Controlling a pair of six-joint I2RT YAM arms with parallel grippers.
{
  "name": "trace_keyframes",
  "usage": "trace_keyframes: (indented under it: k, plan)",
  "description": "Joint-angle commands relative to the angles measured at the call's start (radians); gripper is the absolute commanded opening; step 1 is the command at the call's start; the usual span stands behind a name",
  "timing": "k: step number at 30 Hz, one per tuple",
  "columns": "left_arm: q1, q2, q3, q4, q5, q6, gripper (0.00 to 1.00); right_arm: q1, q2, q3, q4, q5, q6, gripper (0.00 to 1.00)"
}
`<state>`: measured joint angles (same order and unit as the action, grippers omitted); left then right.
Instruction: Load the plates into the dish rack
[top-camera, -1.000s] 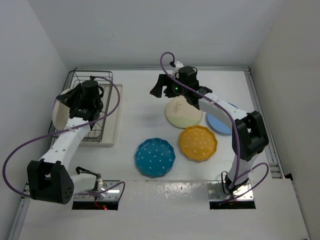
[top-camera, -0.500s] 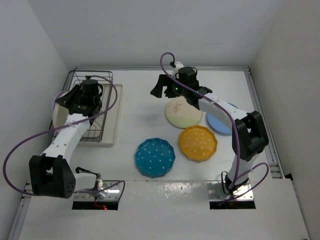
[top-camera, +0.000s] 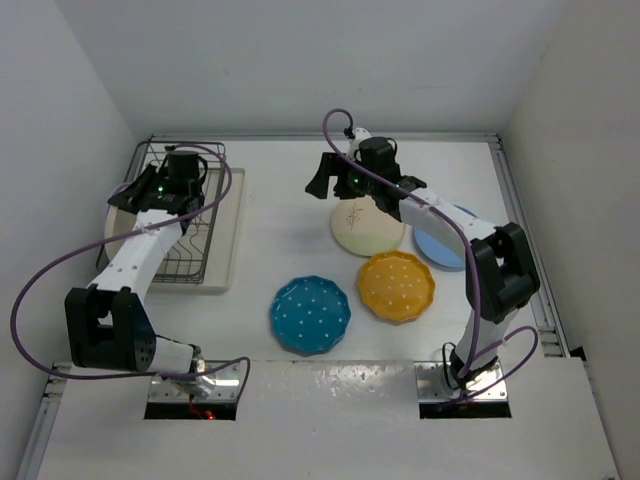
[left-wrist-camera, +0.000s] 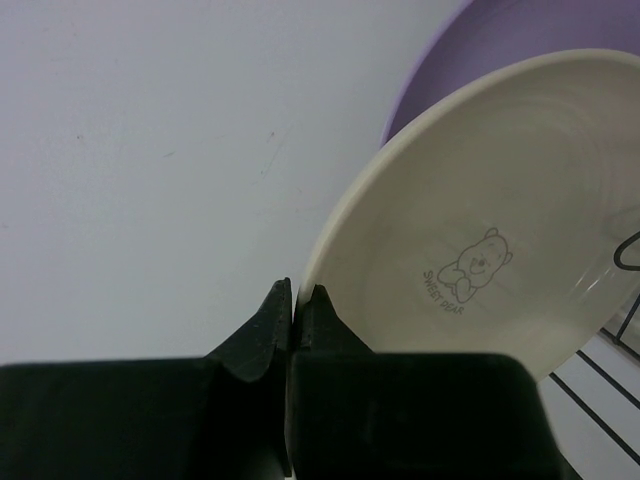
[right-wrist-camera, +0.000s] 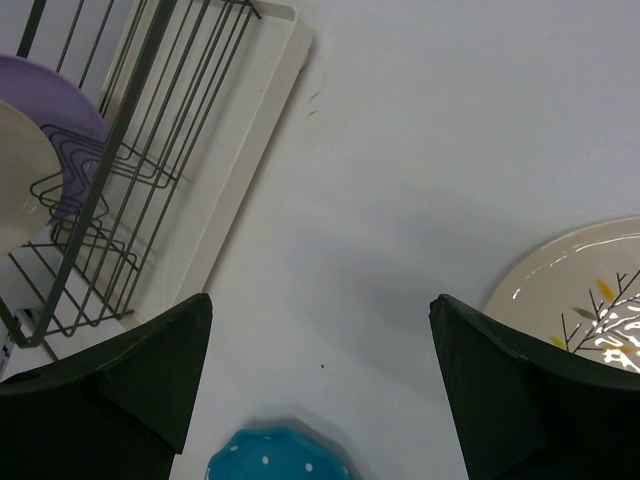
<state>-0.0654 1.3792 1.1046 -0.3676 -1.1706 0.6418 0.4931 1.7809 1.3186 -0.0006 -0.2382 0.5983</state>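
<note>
Your left gripper (left-wrist-camera: 293, 300) is pinched tight on the rim of the cream plate (left-wrist-camera: 480, 250), jaws almost together with just the plate edge between them, so that one's definitely gripped. It's holding the plate up on edge over at the dish rack (top-camera: 195, 255), on the left side of the table (top-camera: 280, 190). The left wrist cam shows a little bear drawing (left-wrist-camera: 470, 270) on the plate's face, with the purple plate (left-wrist-camera: 500, 40) right behind it. On the right wrist cam both stand among the rack's wires, cream one in front of the purple. Honestly I can't tell if the cream plate is seated in a divider slot or just hanging in your grip. The rack sits on its cream drip tray (right-wrist-camera: 255, 120). Your right gripper (right-wrist-camera: 320, 330) is spread wide with nothing in it, hovering over the table just off the back-left edge of the sprig plate (top-camera: 368, 225). Four plates lie flat on the table. Besides the sprig plate, there's the light blue plate (top-camera: 445, 250) just beside it on the right, partly hidden by the right arm (top-camera: 440, 225). The orange-yellow dotted plate (top-camera: 397, 285) is nearer the bases, touching or nearly touching the sprig one, and the scalloped teal plate (top-camera: 310, 313) is to its left, a bit apart.
</note>
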Motion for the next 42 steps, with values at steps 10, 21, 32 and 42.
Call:
trace_keyframes:
  k: [10, 21, 32, 42]
  plan:
    - [0.004, 0.116, 0.066, -0.014, 0.134, -0.275, 0.00, -0.004, -0.015, 0.037, 0.028, -0.015, 0.008, 0.90]
    - [-0.025, 0.217, 0.032, -0.070, -0.232, -0.651, 0.00, -0.005, -0.021, 0.030, 0.027, -0.010, 0.009, 0.90]
    - [-0.036, 0.250, 0.100, -0.123, -0.198, -0.711, 0.00, -0.013, -0.054, -0.012, 0.028, 0.007, -0.008, 0.90]
    - [-0.036, 0.195, 0.176, -0.159, -0.185, -0.636, 0.84, -0.016, -0.069, -0.032, 0.037, 0.011, -0.003, 0.91]
